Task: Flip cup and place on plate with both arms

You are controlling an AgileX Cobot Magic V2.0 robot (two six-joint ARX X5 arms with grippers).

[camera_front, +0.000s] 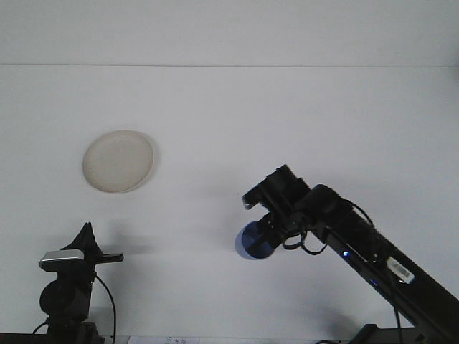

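The right tool point(267, 231) grips a blue cup point(252, 241) low over the white surface point(237, 115), right of centre. The cream plate point(118, 160) lies far left. The left tool point(86, 240) looks closed, near left.

Bright, even overhead light; soft faint shadows on the table point(215, 107); slightly grainy.

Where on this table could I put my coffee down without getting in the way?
The far strip behind the plate is bare, and so is the far right corner. Busiest is the middle front, where the right pincer holds the blue cup. The left pincer sits at the near left edge.
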